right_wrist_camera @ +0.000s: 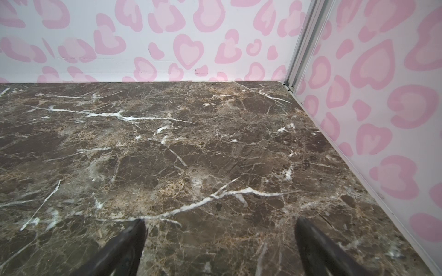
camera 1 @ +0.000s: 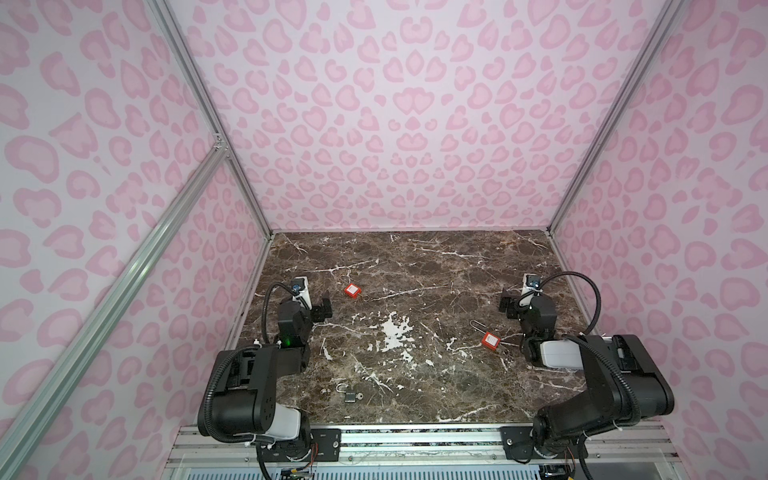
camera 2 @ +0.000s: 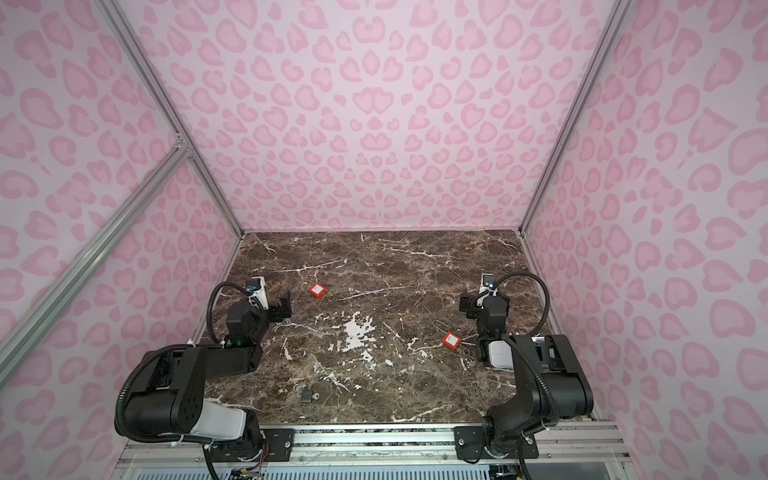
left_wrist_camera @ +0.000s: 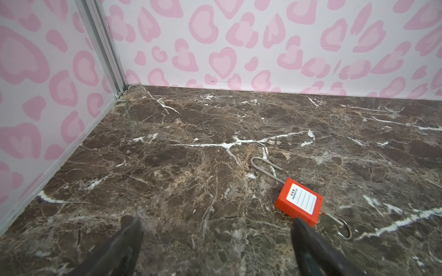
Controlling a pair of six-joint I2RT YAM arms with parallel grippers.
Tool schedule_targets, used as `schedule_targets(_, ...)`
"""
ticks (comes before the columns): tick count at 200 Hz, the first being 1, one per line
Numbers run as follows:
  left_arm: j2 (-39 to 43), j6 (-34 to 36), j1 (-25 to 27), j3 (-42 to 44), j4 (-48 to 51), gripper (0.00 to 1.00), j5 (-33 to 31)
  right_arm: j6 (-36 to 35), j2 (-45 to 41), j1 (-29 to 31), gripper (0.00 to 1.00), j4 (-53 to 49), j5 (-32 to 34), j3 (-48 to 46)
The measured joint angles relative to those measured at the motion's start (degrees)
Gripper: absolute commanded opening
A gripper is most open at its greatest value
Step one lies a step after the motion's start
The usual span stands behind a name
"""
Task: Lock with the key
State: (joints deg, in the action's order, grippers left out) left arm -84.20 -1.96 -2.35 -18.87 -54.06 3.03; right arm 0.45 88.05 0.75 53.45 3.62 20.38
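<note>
Lying flat on counter [camera 1: 415, 257]: left-side red padlock [left_wrist_camera: 299, 200], likely light, rigid; take by body sides. Both arms' jaws open, empty.

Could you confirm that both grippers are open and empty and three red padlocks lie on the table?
Not quite: only two are red, the far red padlock and the near red padlock; the third, at the front, is a dark padlock, as both top views show. The left gripper and right gripper are open and empty.
</note>
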Motion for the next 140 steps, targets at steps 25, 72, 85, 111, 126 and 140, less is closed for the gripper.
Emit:
schedule_targets(25, 0.0, 0.0, 0.0, 0.0, 0.0, 0.98, 0.0, 0.0, 0.0, 0.0, 0.98, 0.0, 0.0, 0.0)
schedule_targets(72, 0.0, 0.0, -0.1, 0.0, 0.0, 0.98, -0.5, 0.0, 0.0, 0.0, 0.98, 0.0, 0.0, 0.0)
schedule_targets(85, 0.0, -0.2, -0.1, 0.0, 0.0, 0.98, -0.7, 0.0, 0.0, 0.0, 0.99, 0.0, 0.0, 0.0)
schedule_targets(111, 0.0, -0.5, -0.1, 0.0, 0.0, 0.98, -1.2, 0.0, 0.0, 0.0, 0.98, 0.0, 0.0, 0.0)
schedule_targets(126, 0.0, -0.5, -0.1, 0.0, 0.0, 0.98, -1.4, 0.0, 0.0, 0.0, 0.98, 0.0, 0.0, 0.0)
schedule_targets(140, 0.0, -0.5, 0.0, 0.0, 0.0, 0.98, -1.7, 0.0, 0.0, -0.2, 0.99, 0.0, 0.0, 0.0)
